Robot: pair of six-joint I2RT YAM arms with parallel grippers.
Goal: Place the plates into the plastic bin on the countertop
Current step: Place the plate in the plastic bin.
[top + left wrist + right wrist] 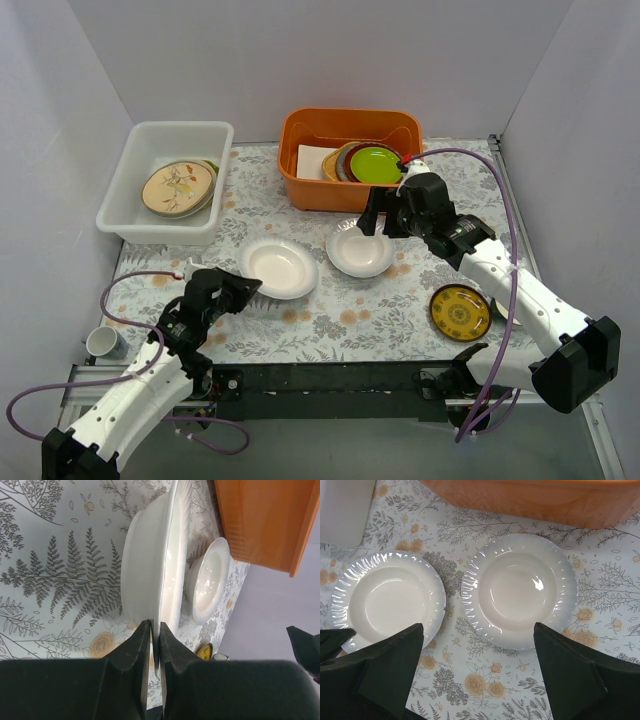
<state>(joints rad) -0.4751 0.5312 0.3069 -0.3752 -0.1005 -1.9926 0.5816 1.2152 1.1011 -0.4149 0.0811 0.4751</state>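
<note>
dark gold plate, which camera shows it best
Top external: the dark gold plate lies whole, face up, on the countertop. Left wrist catches only what looks like its yellow edge past the white plate; right wrist misses it.

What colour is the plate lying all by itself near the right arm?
The plate is golden yellow with a dark rim, clearest in the top view.

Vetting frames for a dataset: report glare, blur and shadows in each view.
Top external: even light, sharp, soft shadows. Left wrist: left claw dark, nearly featureless; left white plate cleanly lit. Right wrist: glare streaks on that plate and right white plate; right claw fingers unlit.
</note>
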